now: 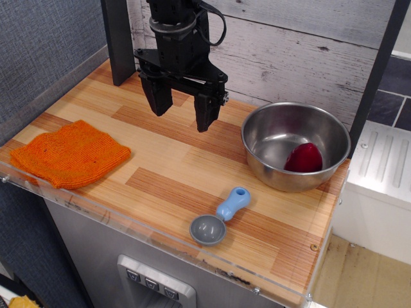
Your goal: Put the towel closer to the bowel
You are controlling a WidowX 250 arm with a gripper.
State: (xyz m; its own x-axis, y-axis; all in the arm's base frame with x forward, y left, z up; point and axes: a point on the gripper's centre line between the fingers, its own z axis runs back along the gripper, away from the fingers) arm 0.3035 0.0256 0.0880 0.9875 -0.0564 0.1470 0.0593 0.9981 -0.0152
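Observation:
The orange knitted towel (pixel 70 154) lies flat at the left front corner of the wooden counter. The shiny steel bowl (pixel 270 131) stands at the right, far from the towel, with a dark red object (pixel 304 158) inside it. My gripper (pixel 182 114) hangs above the back middle of the counter, between towel and bowl. Its two black fingers are spread apart and hold nothing.
A small grey-blue scoop with a light-blue handle (pixel 219 218) lies near the front edge, left of the bowl. A dark post (pixel 119 42) stands at the back left. A clear plastic strip (pixel 160 237) runs along the counter's front edge.

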